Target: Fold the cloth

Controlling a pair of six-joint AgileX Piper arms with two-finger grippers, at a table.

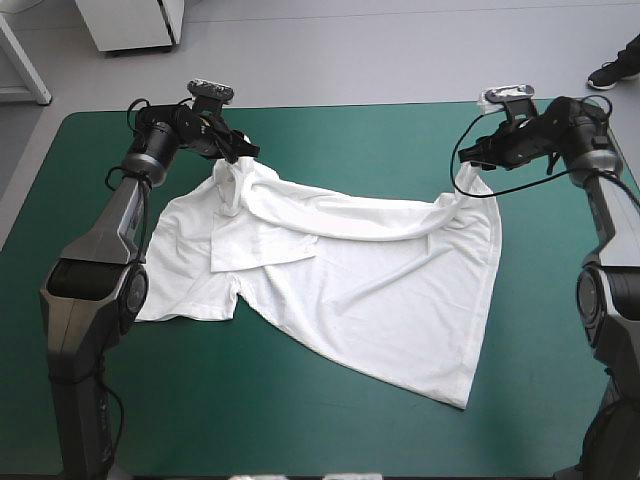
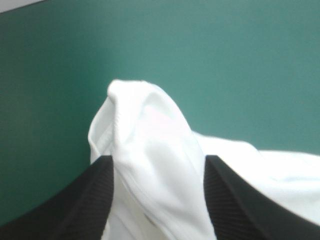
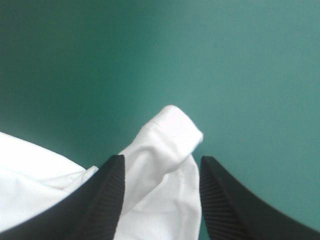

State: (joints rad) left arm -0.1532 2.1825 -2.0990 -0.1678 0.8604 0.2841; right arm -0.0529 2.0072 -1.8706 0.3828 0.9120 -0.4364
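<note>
Teal-green cover point(image 1: 300, 420) has the T-shirt point(image 1: 340, 270) sprawled mid-table, its far edge being released by the left gripper point(image 1: 238, 158) and right gripper point(image 1: 472, 163), both clamped on bunched fabric that I reckon could slip out under an uneven pull.
</note>
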